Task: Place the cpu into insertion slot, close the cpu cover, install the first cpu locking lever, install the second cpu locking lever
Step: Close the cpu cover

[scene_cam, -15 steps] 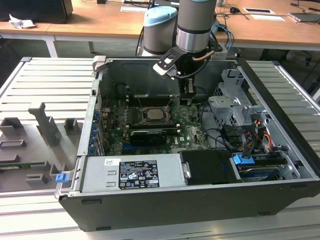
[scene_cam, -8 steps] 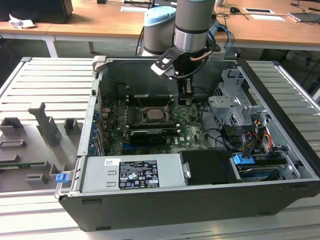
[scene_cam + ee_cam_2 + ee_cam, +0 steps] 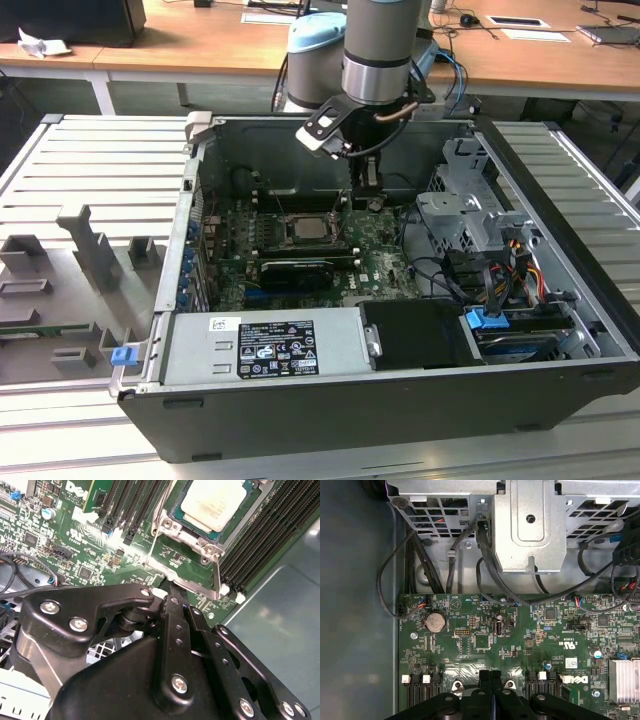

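The cpu [image 3: 305,229] lies flat in its socket on the motherboard, its silvery top [image 3: 212,500] facing up. The cpu cover [image 3: 192,540], a thin metal frame, stands open beside it. The cover's bright metal runs along the socket edge nearest the gripper. My gripper [image 3: 368,200] hangs just to the exterior view's right of the socket. Its black fingers are shut together in both wrist views [image 3: 170,592] [image 3: 490,677], with nothing seen between them. The fingertips sit close to the cover's edge; I cannot tell whether they touch it.
Memory slots [image 3: 260,545] flank the socket. A metal drive cage [image 3: 465,215] with cables [image 3: 440,270] stands at the exterior view's right. The power supply [image 3: 265,345] fills the case front. A finned heatsink [image 3: 624,680] and a coin cell [image 3: 435,622] sit on the board.
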Tool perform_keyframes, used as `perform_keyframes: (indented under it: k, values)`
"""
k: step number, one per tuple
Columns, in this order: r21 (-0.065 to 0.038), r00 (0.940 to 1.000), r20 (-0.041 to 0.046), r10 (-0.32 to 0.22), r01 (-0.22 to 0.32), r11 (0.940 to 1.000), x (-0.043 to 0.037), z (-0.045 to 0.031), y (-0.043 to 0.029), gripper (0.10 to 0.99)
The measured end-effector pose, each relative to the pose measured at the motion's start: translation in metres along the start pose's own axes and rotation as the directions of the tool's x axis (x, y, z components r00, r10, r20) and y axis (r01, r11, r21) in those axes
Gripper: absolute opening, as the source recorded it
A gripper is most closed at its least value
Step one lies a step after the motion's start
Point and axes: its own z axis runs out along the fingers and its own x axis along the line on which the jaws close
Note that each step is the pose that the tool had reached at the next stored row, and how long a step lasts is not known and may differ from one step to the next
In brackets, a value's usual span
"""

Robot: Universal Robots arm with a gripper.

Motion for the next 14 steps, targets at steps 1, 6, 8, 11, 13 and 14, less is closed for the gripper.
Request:
perform_keyframes:
  k: [1, 6, 8, 11, 13, 14]
  values:
    - [0.0, 1.0, 0.0, 0.0, 0.0, 1.0, 0.0, 0.0, -0.0006, 0.106]
    - [0.0, 1.0, 0.0, 0.0, 0.0, 1.0, 0.0, -0.0001, -0.0028, 0.106]
    - [0.0, 1.0, 0.0, 0.0, 0.0, 1.0, 0.0, -0.0001, -0.0034, 0.106]
    - [0.0, 1.0, 0.0, 0.0, 0.0, 1.0, -0.0001, -0.0001, -0.0045, 0.106]
    - [0.0, 1.0, 0.0, 0.0, 0.0, 1.0, -0.0001, -0.0002, -0.0051, 0.106]
    - [0.0, 1.0, 0.0, 0.0, 0.0, 1.0, -0.0001, -0.0001, -0.0055, 0.106]
